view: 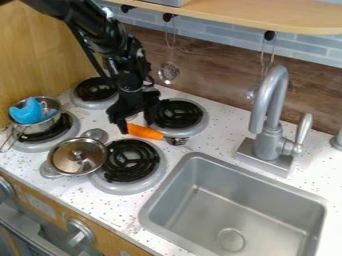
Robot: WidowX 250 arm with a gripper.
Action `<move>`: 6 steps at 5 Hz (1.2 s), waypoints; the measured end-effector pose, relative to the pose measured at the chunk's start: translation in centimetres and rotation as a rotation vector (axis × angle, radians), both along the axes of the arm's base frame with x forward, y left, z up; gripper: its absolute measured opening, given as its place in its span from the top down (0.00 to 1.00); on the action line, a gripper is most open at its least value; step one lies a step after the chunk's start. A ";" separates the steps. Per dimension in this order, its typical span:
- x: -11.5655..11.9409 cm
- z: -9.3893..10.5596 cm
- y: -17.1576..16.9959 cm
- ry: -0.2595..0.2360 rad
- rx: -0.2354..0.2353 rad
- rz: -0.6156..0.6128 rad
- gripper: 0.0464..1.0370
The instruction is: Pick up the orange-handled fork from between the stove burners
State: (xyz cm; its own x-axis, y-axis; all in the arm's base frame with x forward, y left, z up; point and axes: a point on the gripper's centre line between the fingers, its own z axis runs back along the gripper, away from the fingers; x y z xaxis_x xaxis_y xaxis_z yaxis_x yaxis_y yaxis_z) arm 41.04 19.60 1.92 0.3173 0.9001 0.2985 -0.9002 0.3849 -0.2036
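Blue soft-looking piece (27, 112) in a small steel pot (50, 104), at nine o'clock on a black-coiled burner (50, 134). Lidded metal pan (77, 157) at about eight o'clock, between burners, silver lugs at two opposite sides. Another coiled burner (95, 90) at ten o'clock; one more (131, 162) toward seven.

Black arm (100, 35) in from eleven o'clock, slanting down to the gripper (137, 125), just ten o'clock of centre. Released: fingers apart, speckled white bench (190, 147) in sight between. Orange-handled utensil (145, 132) close to centre, handle end right by the fingertips, contact hard to tell; metal head toward four o'clock of the handle, at the near rim of a burner (178, 114).

Slotted metal utensil (168, 72) hanging at twelve. Steel sink (244, 200) at five. Silver tap (269, 135) at about three, curved spout upright.
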 end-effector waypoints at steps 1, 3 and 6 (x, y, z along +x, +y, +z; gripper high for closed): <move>0.7 -0.5 0.2 0.022 -0.020 0.020 0.04; 2.1 -1.2 1.3 0.041 -0.037 0.095 0.04; 2.4 -1.8 3.4 0.083 0.011 0.182 0.04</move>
